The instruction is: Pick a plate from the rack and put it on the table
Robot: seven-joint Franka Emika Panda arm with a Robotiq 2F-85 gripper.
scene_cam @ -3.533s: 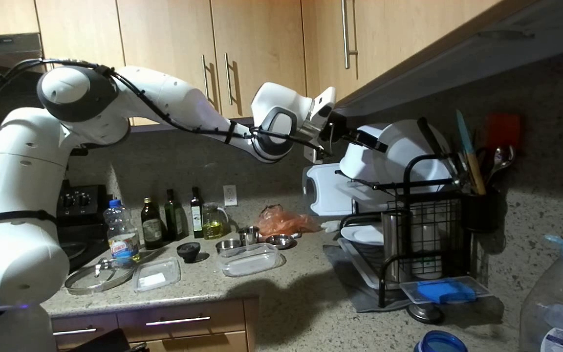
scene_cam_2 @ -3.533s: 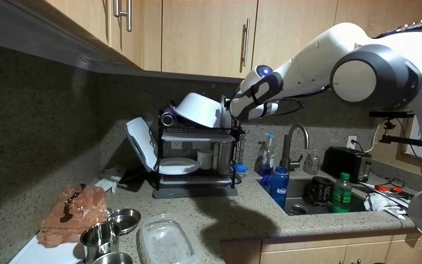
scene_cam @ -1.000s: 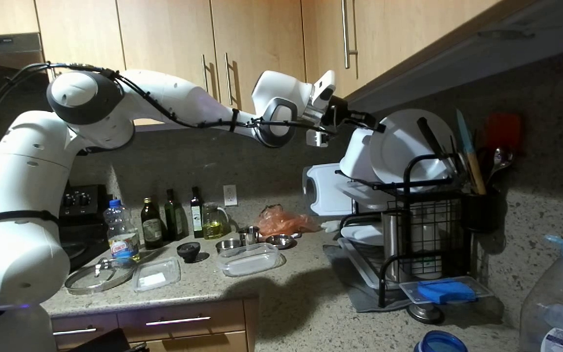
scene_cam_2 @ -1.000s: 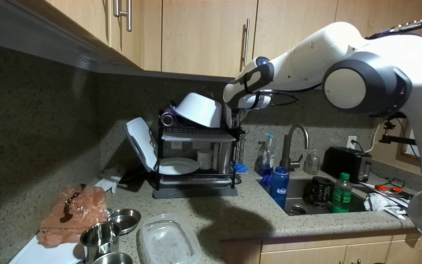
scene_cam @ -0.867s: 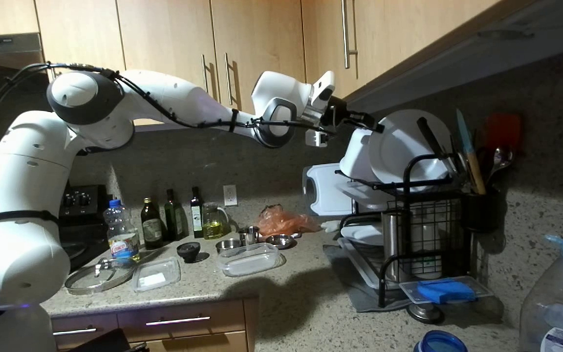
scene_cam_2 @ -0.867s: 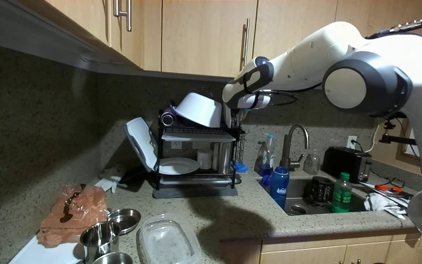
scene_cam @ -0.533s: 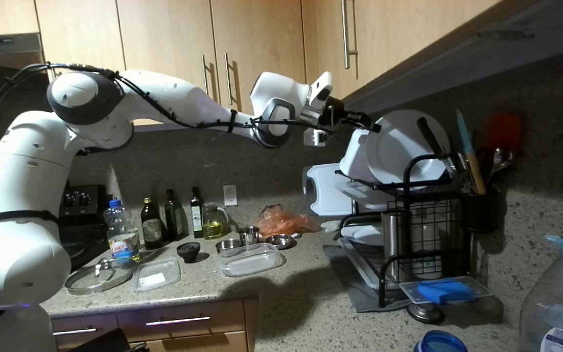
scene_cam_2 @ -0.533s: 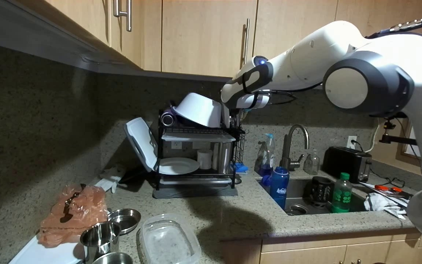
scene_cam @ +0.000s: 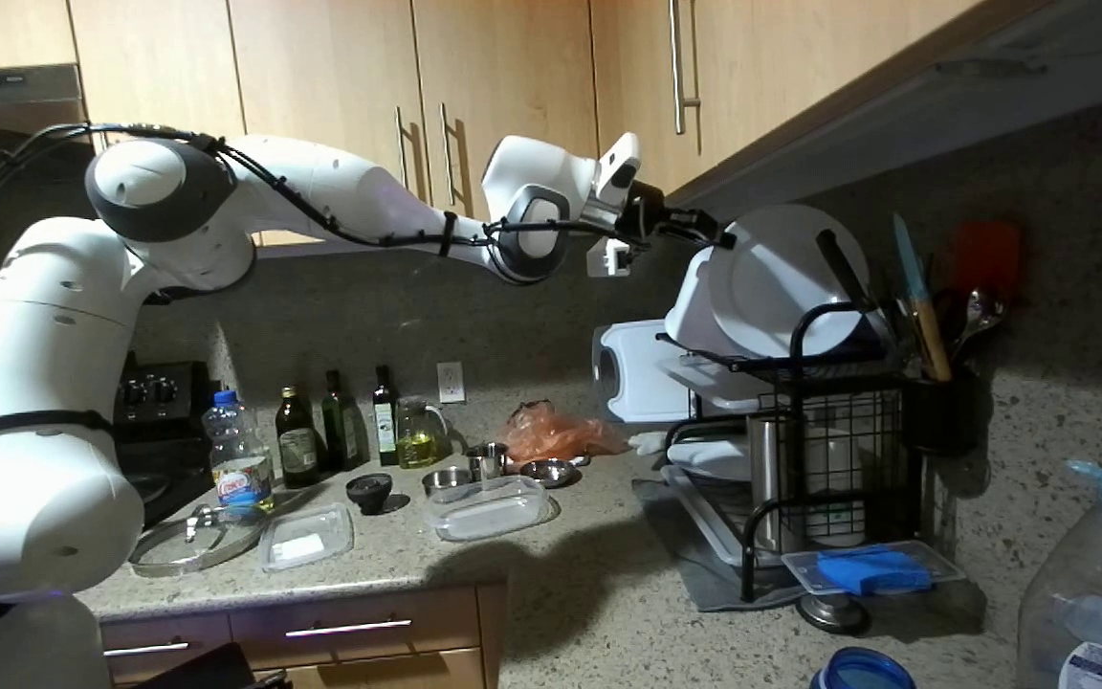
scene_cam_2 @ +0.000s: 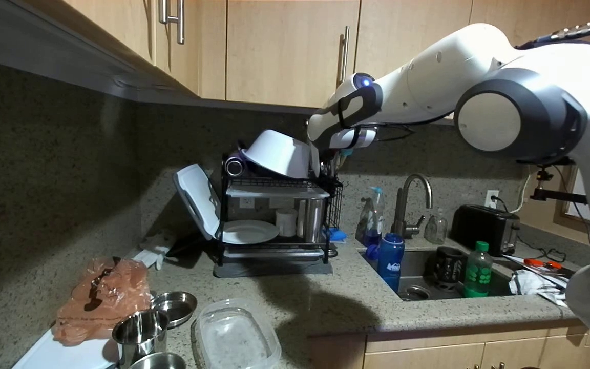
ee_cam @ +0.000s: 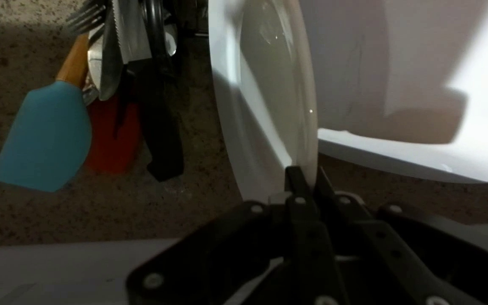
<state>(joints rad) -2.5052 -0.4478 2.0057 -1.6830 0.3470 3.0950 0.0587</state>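
Observation:
The white plate [scene_cam: 781,287] stands tilted on edge at the top of the black rack [scene_cam: 838,459]. My gripper [scene_cam: 725,239] is shut on its upper rim, and the wrist view has the fingertips of my gripper [ee_cam: 307,173] on either side of that rim. Whether the lower edge of the plate touches the rack is hidden behind the rack's bars. An exterior view gives only a narrow strip of the plate [scene_cam_2: 315,160] beside the arm. The table [scene_cam: 599,622] is the speckled countertop below.
A white bowl [scene_cam_2: 277,154] leans close beside the plate on the top tier. Knives and a blue spatula [ee_cam: 45,137] stand in the holder at the rack's side. Cabinets [scene_cam_2: 290,51] hang above. A clear container [scene_cam_2: 238,335] and an orange bag [scene_cam_2: 103,300] lie on the counter.
Over the last second the gripper and plate have shifted slightly toward the bowl and a little upward. Since a few seconds ago the plate has risen; the grip has closed.

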